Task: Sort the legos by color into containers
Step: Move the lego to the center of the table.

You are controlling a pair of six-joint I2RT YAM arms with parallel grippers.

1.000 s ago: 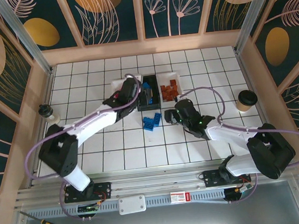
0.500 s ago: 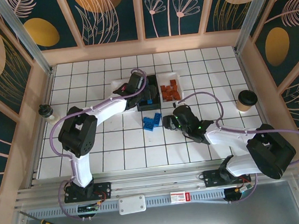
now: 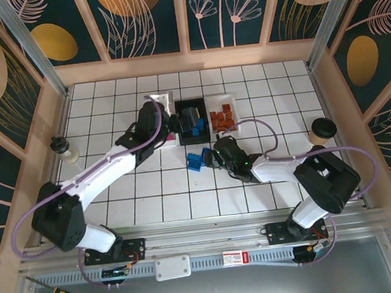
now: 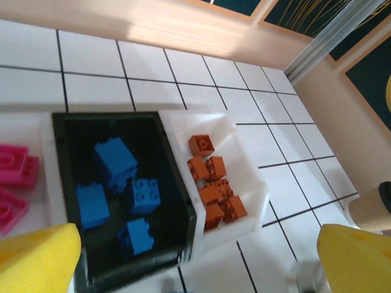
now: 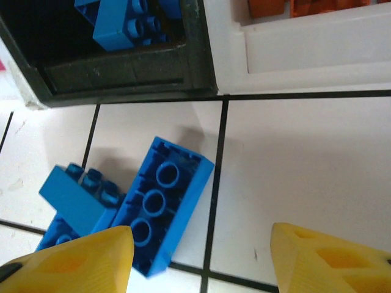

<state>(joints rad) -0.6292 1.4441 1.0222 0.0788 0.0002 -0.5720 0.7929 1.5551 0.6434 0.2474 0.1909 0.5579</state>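
Currently, left gripper [image 4: 198, 235] spread wide above black tray [image 4: 180, 183] of blue legos [image 4: 115, 162], right gripper [image 5: 200, 235] parted, empty, over loose blue bricks [image 5: 165, 207]

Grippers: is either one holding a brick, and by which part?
Nothing is held. The left gripper is open and empty above the black tray; the right gripper is open over loose blue bricks.

The counter [image 3: 166, 205] is laid in white square tiles with thin black joints. A pale wooden ledge [image 3: 187, 61] runs round it on three sides. Above it rise walls [image 3: 148, 19] of dark teal panels with gold ovals and line-drawn flowers, split by light wood strips. Slanted metal posts [image 3: 30, 45] stand at the far corners. Along the near edge lies a ribbed metal rail [image 3: 204, 239], and below it a grey shelf [image 3: 196, 292] carries a yellow-handled screwdriver [image 3: 57, 291]. The light is even.
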